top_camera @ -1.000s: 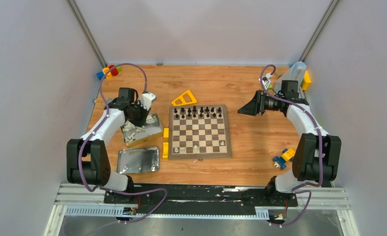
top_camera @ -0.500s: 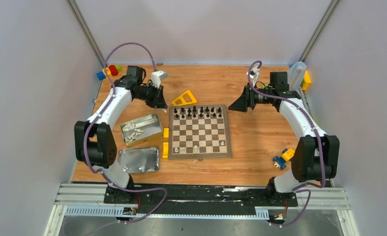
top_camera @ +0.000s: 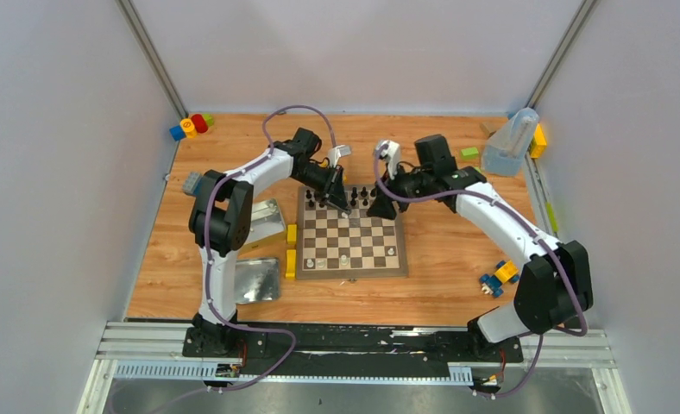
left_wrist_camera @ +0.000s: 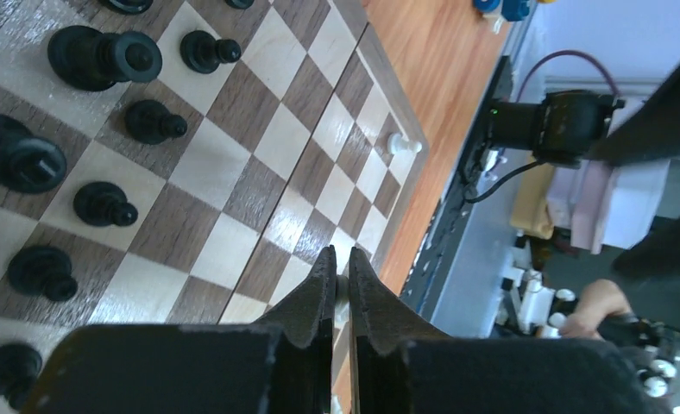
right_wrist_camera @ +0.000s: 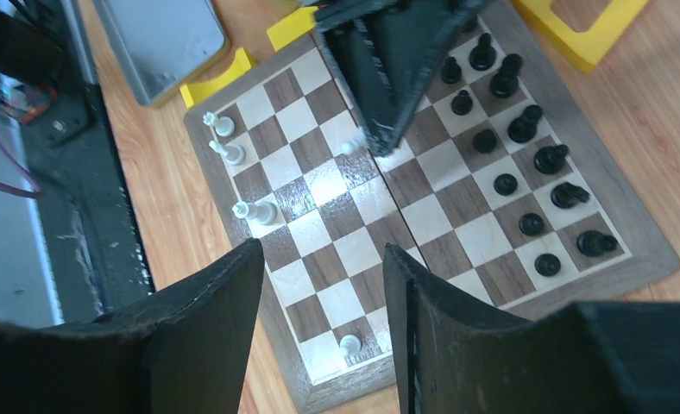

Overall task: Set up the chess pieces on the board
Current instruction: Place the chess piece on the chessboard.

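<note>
The board (top_camera: 354, 250) lies mid-table, also in the left wrist view (left_wrist_camera: 233, 172) and the right wrist view (right_wrist_camera: 371, 207). Black chess pieces (top_camera: 345, 197) fill its two far rows. A few white pieces (right_wrist_camera: 230, 153) stand along its near edge. My left gripper (top_camera: 341, 203) hovers over the far left part of the board, its jaws (left_wrist_camera: 341, 267) shut on a small white piece (left_wrist_camera: 342, 286); that piece also shows at its tip in the right wrist view (right_wrist_camera: 349, 147). My right gripper (top_camera: 380, 207) is over the far right part, open and empty (right_wrist_camera: 319, 259).
An open tin (top_camera: 267, 216) with pale pieces and its lid (top_camera: 246, 280) lie left of the board. Yellow blocks (top_camera: 291, 248) sit at the board's left edge. Toy blocks (top_camera: 499, 276) lie right, a clear container (top_camera: 509, 142) far right, coloured blocks (top_camera: 190, 125) far left.
My left gripper has left the tin, swung round the far left and come over the board's far rows. My right gripper has moved left to the board's far right side.
</note>
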Motion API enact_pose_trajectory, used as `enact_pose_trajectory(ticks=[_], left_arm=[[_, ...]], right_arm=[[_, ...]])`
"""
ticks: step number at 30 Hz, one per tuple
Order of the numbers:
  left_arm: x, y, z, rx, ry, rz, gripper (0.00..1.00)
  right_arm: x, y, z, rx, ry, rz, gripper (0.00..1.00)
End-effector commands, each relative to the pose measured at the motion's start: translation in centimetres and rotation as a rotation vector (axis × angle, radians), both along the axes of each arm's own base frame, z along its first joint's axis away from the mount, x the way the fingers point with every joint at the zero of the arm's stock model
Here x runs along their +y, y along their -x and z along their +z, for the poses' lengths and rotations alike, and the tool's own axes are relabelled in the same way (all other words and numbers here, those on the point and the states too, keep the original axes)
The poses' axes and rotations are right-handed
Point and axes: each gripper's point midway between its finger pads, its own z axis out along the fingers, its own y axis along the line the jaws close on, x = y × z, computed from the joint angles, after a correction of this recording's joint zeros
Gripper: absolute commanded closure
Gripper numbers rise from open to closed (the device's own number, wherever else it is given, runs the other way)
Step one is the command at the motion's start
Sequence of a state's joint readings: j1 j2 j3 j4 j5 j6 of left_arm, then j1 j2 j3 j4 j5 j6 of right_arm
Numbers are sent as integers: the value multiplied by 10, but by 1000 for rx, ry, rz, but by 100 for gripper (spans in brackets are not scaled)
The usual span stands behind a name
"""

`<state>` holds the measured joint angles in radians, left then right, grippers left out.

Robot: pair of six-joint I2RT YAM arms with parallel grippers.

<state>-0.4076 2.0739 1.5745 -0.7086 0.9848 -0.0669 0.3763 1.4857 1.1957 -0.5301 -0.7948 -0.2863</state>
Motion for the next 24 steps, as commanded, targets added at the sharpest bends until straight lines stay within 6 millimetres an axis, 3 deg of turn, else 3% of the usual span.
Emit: enact_pose_trajectory(ticks=[1,9,16,24], left_arm=[[-22,-5,26,85,112,18,96],[-28,-2,23,144,133,33,96],[-30,1,25,148,136,28,96],[-31,5,29,135,140,21,96]], right_arm=[[11,-7,-2,-230,156,-33,47],[44,12,-25,-386,289,38,49],[57,4,-30,-456,363,14,54],[58,-7,-36,-513,436,-26,58]])
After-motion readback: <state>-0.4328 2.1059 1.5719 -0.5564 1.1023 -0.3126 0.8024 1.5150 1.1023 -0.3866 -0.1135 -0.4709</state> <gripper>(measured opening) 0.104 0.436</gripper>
